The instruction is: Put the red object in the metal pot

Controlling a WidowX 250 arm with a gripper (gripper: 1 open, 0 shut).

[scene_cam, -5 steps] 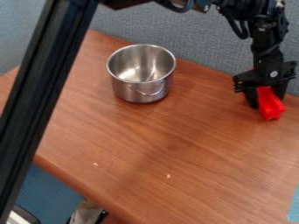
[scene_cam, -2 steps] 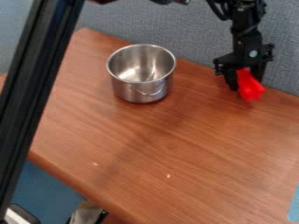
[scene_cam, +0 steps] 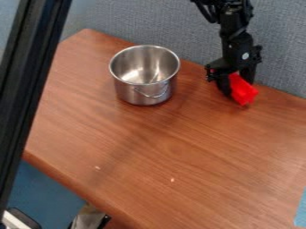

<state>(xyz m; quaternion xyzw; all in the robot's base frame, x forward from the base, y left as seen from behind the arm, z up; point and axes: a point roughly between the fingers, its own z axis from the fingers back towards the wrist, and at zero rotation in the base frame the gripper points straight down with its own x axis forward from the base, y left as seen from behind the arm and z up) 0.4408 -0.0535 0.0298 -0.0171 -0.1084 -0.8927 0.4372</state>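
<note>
Since earlier frame, claw [scene_cam: 234, 80] carried red object [scene_cam: 242, 89] leftward toward metal pot [scene_cam: 145, 74]. Claw clamped on block's upper end, block tilted just above worktop [scene_cam: 156, 143]. Judge it stiff, light, smooth; you keep firm grip.

Colour rundown: the red object [scene_cam: 242, 90] is a bright, flat red, no markings on it; the gripper [scene_cam: 230, 79] around it is plain black, same as the arm above; the metal pot [scene_cam: 145, 75] is shiny silver steel with pale reflections inside and a thin silver wire handle; the table [scene_cam: 180, 152] is warm reddish-brown wood with a faint streaky grain and a couple of tiny white specks; the background behind is a muted grey-blue; a dark black bar [scene_cam: 30, 80] runs down the left side.
</note>
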